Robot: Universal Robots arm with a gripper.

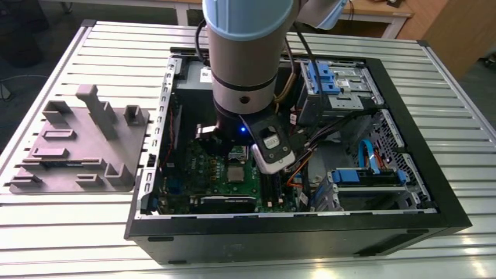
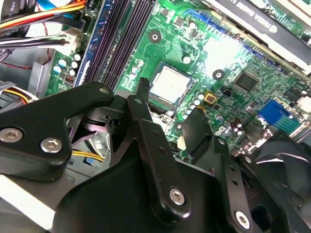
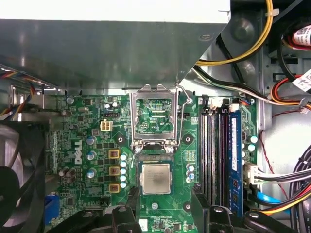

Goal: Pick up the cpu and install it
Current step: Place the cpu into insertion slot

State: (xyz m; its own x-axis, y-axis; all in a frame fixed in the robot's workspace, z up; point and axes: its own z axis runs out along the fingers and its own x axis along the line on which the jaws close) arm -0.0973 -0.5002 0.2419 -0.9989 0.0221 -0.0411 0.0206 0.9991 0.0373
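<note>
gripper (image 3: 167, 204) is hanging open, holding nothing. cpu (image 3: 155, 178) is lying flat in its socket on the green board, just beyond the fingertips (image 3: 133, 196), with the metal frame (image 3: 154, 116) standing flipped up.

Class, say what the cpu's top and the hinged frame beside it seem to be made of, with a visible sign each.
The cpu top: likely metal, matte silvery-beige with soft sheen. The hinged frame: probably bare steel, bright grey, thin stamped edges.
</note>
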